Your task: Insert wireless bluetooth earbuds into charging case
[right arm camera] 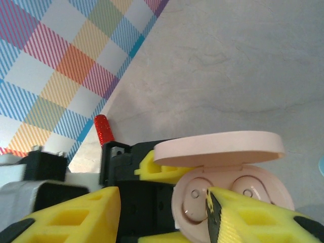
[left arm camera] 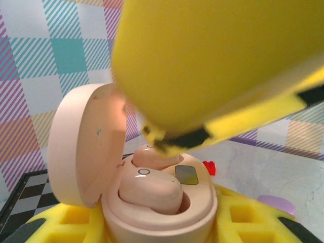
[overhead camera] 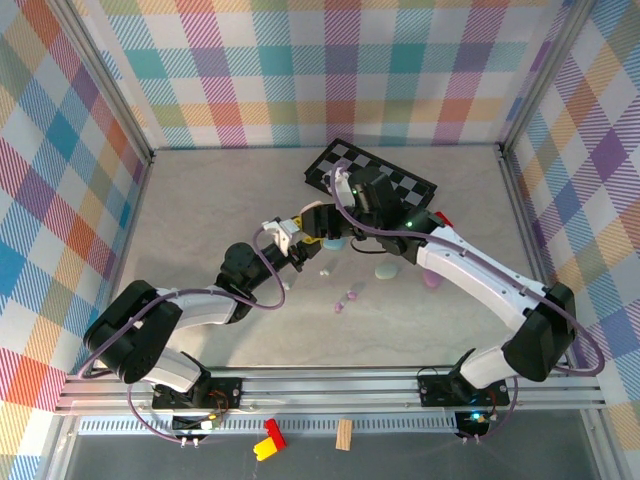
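- Two pale pink, glossy earbuds [left arm camera: 149,191] sit side by side in the wells of an open pink charging case [left arm camera: 83,147]. Each has a small ring mark on top. In the left wrist view the lid stands hinged up on the left.
- Several more tiny buds [overhead camera: 350,296] lie loose on the table [overhead camera: 200,220], just near of the case. They are too small to tell their colours for sure.
- Left gripper [overhead camera: 300,240], at mid-table, pinches the case. Its yellow fingers [left arm camera: 66,225] are pressed against the case body from both sides.
- Right gripper [right arm camera: 162,197] reaches from the far right over the case, its fingers part-way spread with nothing held between them. One yellow finger [left arm camera: 212,66] hangs over the open case with its tip at the farther earbud. Whether it touches the earbud or is just above it I cannot tell.
- Right of the grippers, a pale green case [overhead camera: 385,270] and a purple case [overhead camera: 432,282] lie on the table, apart from each other. A checkered board [overhead camera: 385,178] lies farther back.
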